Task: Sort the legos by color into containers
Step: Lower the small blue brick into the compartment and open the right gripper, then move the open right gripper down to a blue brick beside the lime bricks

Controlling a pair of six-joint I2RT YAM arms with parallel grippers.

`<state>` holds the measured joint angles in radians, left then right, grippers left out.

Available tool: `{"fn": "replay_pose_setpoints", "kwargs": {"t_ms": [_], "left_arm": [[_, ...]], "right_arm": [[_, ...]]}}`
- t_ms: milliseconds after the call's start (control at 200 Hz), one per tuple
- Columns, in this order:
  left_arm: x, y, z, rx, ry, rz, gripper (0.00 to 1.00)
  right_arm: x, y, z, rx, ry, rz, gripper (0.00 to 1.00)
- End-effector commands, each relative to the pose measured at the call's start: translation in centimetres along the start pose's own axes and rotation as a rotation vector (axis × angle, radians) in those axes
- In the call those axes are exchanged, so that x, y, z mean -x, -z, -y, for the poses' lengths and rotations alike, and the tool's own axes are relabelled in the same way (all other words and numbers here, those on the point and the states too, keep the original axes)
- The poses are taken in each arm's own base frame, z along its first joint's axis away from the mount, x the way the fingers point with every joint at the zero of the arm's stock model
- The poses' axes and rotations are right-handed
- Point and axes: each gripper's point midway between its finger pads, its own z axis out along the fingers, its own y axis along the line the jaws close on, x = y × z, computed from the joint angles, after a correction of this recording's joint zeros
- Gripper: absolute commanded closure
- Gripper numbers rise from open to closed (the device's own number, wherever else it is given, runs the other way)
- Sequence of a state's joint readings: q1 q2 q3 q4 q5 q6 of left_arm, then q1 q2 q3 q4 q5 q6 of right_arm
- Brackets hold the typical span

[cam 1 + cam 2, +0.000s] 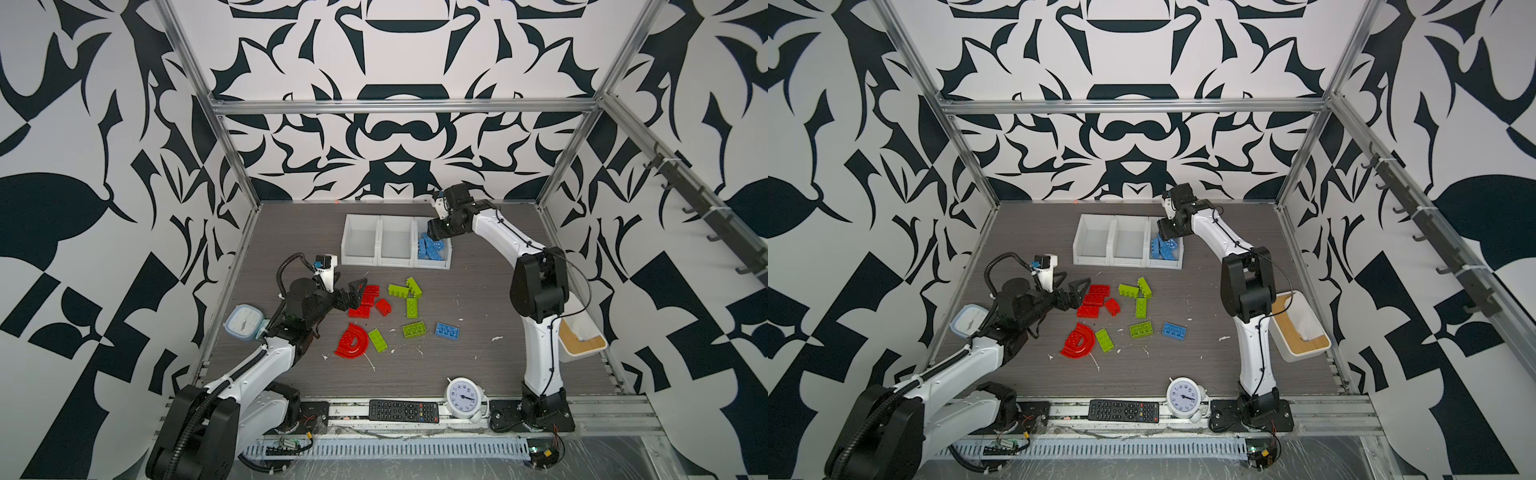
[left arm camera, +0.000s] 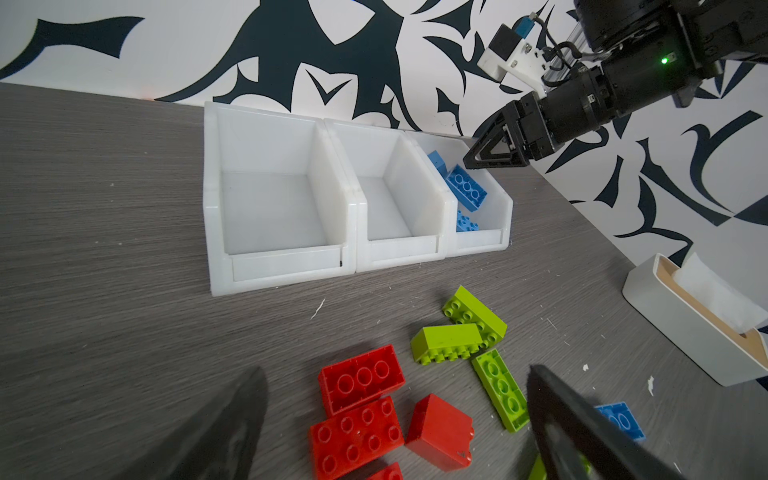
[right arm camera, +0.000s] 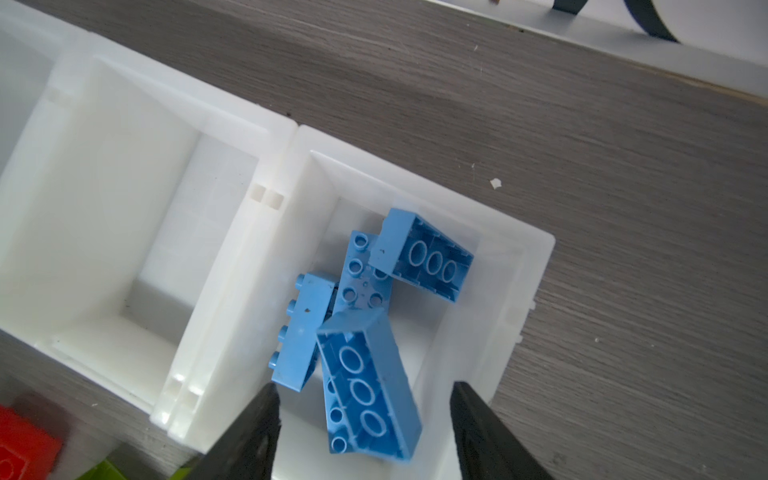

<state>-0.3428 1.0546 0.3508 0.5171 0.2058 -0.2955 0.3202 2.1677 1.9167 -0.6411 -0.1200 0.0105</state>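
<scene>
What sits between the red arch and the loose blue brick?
Two lime bricks, in both top views: left lime brick beside the red arch, right lime brick nearer the blue brick.

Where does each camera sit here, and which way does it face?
Both top views: overhead at the front, looking down at table, left arm, right arm.
Left wrist: low, facing the bins over red legos; open left claw shows.
Right wrist: looking down into the end bin holding blue legos; open right claw shows.
Shared: all show blue legos.
</scene>
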Motion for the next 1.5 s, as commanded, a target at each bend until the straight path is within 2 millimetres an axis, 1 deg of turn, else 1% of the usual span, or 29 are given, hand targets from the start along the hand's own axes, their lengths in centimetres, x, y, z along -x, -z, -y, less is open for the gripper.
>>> {"fn": "replay_pose_setpoints", "kwargs": {"t_ms": [0,40,70,120,130,200,270,275,300,320,335,390,475,545,595,660,725,835,945,1065,1160,1255,1405,1495], "left_arm": [[0.9,0.1,0.5,-0.016,-0.009,0.018,0.0],[0.8,0.0,0.5,-0.017,-0.008,0.017,0.0],[0.8,0.0,0.5,-0.017,-0.007,0.018,0.0],[0.8,-0.1,0.5,-0.02,-0.004,0.016,0.0],[0.8,-0.1,0.5,-0.02,-0.004,0.015,0.0],[0.8,-0.2,0.6,-0.029,0.002,0.011,0.0],[0.8,-0.3,0.8,-0.037,0.008,0.006,0.0],[0.8,-0.3,0.9,-0.04,0.008,0.007,0.0],[0.9,-0.2,0.9,-0.042,0.009,0.008,0.0],[0.8,-0.2,0.9,-0.042,0.013,0.005,0.0],[0.8,-0.2,0.9,-0.043,0.015,0.006,0.0],[0.8,-0.2,1.0,-0.047,0.026,0.005,0.0],[0.8,-0.2,1.2,-0.06,0.028,0.01,0.0],[0.7,-0.4,0.9,-0.049,0.031,0.004,0.0],[0.6,-0.5,1.0,-0.054,0.041,-0.002,0.0],[0.7,-0.5,1.4,-0.077,0.047,-0.004,0.0],[0.7,-0.5,1.4,-0.078,0.048,-0.004,0.0],[0.4,-0.4,1.0,-0.059,0.048,0.013,0.0],[0.4,-0.5,1.0,-0.063,0.043,0.007,0.0],[0.4,-0.6,1.4,-0.086,0.014,0.006,0.0],[0.3,-0.6,1.3,-0.087,0.006,0.027,0.0],[0.3,-0.6,1.2,-0.077,0.01,0.023,0.0],[0.2,-0.6,0.9,-0.068,0.011,0.02,0.0],[0.1,-0.8,0.9,-0.067,0.014,0.015,0.0]], "right_arm": [[1.8,3.9,-0.5,0.018,0.006,0.068,0.31],[1.5,5.0,-1.1,0.042,0.007,0.072,0.3],[0.9,5.8,-1.5,0.062,0.0,0.072,0.3],[0.0,7.4,-2.9,0.12,-0.007,0.088,0.3],[-0.5,7.4,-3.0,0.13,-0.01,0.085,0.3],[-2.7,9.5,-4.5,0.184,-0.029,0.111,0.3],[-5.9,10.7,-5.9,0.212,-0.039,0.116,0.29],[-5.9,10.9,-6.1,0.214,-0.038,0.123,0.29],[-7.6,10.8,-6.5,0.213,-0.041,0.104,0.29],[-8.2,11.3,-6.9,0.216,-0.036,0.112,0.29],[-9.4,11.1,-7.1,0.215,-0.033,0.096,0.29],[-12.4,11.1,-8.3,0.206,-0.008,0.057,0.28],[-16.5,10.9,-9.9,0.183,0.066,-0.027,0.28],[-19.2,10.6,-11.0,0.162,0.137,-0.108,0.28],[-20.6,10.3,-11.3,0.119,0.18,-0.148,0.28],[-21.9,9.9,-11.7,0.088,0.223,-0.171,0.28],[-23.0,9.8,-12.0,0.096,0.228,-0.198,0.28],[-24.6,9.8,-11.5,0.047,0.225,-0.251,0.28],[-25.8,9.5,-12.5,0.087,0.198,-0.279,0.28],[-27.3,8.9,-12.0,0.055,0.197,-0.339,0.27],[-27.5,8.4,-11.1,-0.008,0.164,-0.366,0.27],[-27.6,8.1,-11.4,-0.001,0.13,-0.354,0.27],[-27.6,7.2,-10.6,-0.054,0.116,-0.357,0.27],[-27.6,6.7,-10.8,-0.05,0.12,-0.372,0.27]]}}
